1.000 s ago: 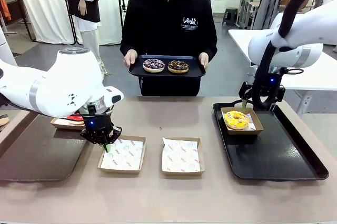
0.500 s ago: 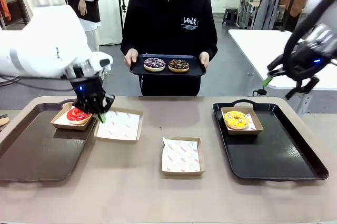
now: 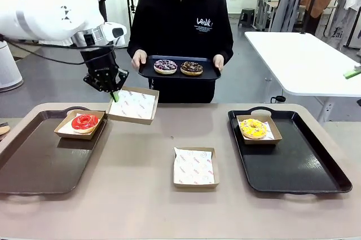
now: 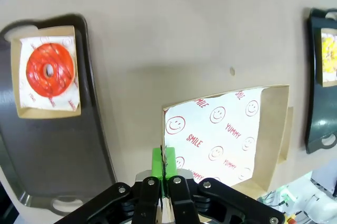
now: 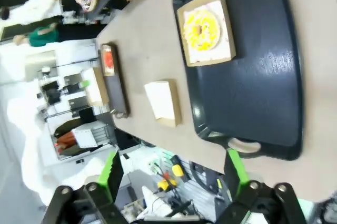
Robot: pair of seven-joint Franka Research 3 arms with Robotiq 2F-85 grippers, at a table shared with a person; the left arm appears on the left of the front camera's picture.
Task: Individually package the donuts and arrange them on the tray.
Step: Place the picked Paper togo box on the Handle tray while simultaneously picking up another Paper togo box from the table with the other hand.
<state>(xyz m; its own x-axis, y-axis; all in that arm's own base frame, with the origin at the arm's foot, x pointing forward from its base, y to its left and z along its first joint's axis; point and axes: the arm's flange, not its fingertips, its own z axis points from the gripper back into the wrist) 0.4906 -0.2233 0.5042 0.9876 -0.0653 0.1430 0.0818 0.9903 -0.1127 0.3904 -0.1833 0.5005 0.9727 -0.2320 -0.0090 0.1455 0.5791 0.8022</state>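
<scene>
The left gripper (image 3: 114, 94) is clenched on the edge of a lined box (image 3: 134, 105). The box is brown card with white paper printed in red smileys, and it is held tilted in the air above the tabletop (image 3: 135, 206), just beside the left tray (image 3: 39, 161). On that dark tray sits the red donut (image 3: 84, 121) — a glossy, plain ring in its own paper-lined card box.

The yellow donut (image 3: 254, 128), dotted with sprinkles, lies in a like box at the far end of the right tray (image 3: 293, 161), which is black.

A person across the tabletop holds a small tray (image 3: 179, 76) in both hands. It carries two dark chocolate rings side by side: the purple-sprinkled donut (image 3: 165, 67) and the pale-sprinkled donut (image 3: 191, 69).

An empty box (image 3: 194, 167) with the same liner rests mid-tabletop, between the two big trays.

The right gripper (image 5: 174, 174) hangs high, off to the right of the right tray — jaws spread wide, grasping nothing.
</scene>
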